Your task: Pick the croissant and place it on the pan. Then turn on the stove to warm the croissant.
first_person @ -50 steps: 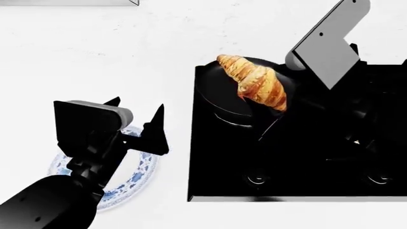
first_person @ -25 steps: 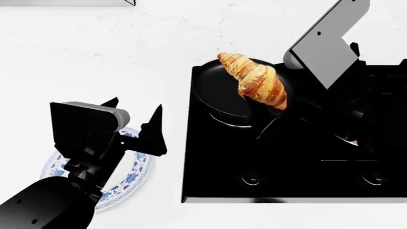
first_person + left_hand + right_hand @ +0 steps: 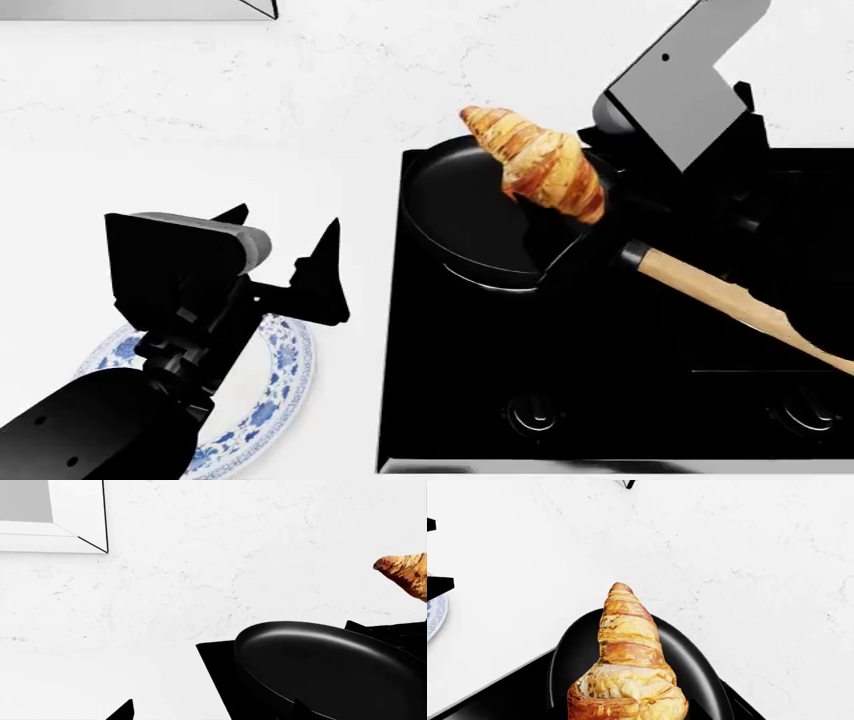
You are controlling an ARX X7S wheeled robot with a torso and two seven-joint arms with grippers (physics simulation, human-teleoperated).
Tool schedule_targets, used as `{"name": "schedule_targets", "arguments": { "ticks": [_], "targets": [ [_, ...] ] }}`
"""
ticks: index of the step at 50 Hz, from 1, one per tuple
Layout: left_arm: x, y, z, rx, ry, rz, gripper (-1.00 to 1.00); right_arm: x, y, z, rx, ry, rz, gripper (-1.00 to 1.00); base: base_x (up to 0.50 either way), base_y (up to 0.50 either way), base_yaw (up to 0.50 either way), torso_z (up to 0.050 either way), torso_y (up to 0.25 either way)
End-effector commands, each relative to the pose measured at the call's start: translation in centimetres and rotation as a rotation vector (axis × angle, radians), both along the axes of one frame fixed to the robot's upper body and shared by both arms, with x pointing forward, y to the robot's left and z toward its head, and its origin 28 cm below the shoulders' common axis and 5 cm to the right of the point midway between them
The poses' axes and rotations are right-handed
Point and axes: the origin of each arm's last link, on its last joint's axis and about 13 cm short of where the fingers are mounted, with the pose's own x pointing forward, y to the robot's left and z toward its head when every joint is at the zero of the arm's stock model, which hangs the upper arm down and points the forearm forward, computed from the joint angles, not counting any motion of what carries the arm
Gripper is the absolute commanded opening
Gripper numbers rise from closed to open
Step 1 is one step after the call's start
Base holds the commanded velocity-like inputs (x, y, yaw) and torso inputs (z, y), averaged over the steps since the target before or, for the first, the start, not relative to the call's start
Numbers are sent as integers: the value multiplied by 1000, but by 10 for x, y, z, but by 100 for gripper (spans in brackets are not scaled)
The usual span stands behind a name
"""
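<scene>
The golden-brown croissant (image 3: 541,165) hangs over the far right rim of the round black pan (image 3: 467,215), held at its right end by my right gripper (image 3: 594,200), which is shut on it. The right wrist view shows the croissant (image 3: 627,660) above the pan (image 3: 697,672). The pan's wooden handle (image 3: 727,300) points right over the black stove (image 3: 601,340). Two round knobs (image 3: 534,412) sit at the stove's front edge. My left gripper (image 3: 287,260) is open and empty above the counter, left of the stove. The left wrist view shows the pan (image 3: 333,670) and the croissant's tip (image 3: 407,572).
A white plate with a blue floral rim (image 3: 274,400) lies on the white counter under my left arm. A grey framed panel (image 3: 40,515) sits on the wall above the counter's far left corner. My grey right forearm (image 3: 674,90) reaches over the stove's back edge.
The head view has shifted: the stove and plate sit lower in frame, and the pan's wooden handle now shows. The croissant stays held over the pan's far rim.
</scene>
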Motion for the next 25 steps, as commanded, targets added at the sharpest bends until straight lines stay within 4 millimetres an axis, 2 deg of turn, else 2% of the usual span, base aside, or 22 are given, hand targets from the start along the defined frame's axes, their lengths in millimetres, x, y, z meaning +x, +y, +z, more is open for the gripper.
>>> {"name": "schedule_targets", "arguments": {
  "ticks": [1,25],
  "targets": [
    [0,1,0,-4,2,0,100,14,-8,16,-66,41,-13,-100,0,0,0,0,0],
    [1,6,-1,1,-1,31,100,56,-13,39,-101,119,38,-100,0,0,0,0,0]
  ]
}}
